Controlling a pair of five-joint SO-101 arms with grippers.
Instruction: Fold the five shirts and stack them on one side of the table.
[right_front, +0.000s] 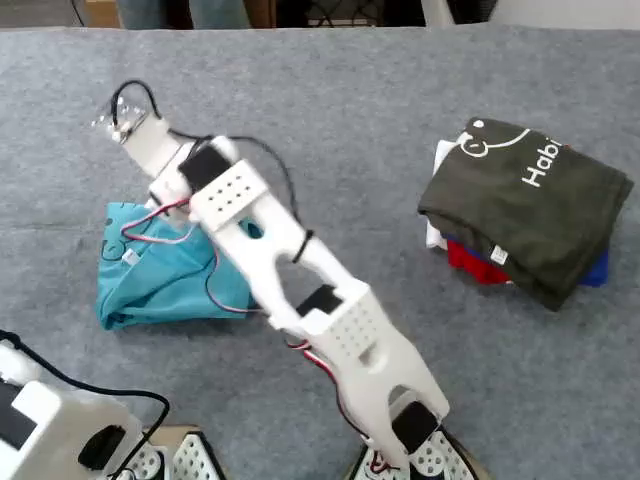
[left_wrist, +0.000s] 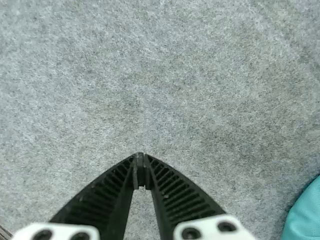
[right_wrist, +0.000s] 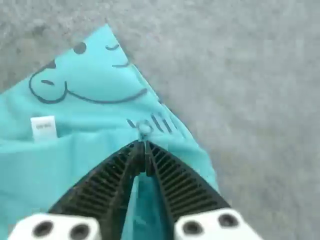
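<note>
A: What sits farthest left?
B: The left arm's base (right_front: 45, 425), at the near corner. The left gripper (left_wrist: 139, 161) hangs over the bare grey table (right_front: 400, 120), its fingertips closed tip to tip with nothing between them.
A: And next?
B: The teal shirt (right_front: 165, 275), folded up on the table's left half. The right arm (right_front: 300, 270) stretches across it. The right gripper (right_wrist: 140, 146) is over the printed cloth, fingers pressed together; whether they pinch fabric, I cannot tell.
A: The right side?
B: A stack of folded shirts (right_front: 525, 215), dark olive on top, with red, blue and white beneath, well apart from the teal one.
</note>
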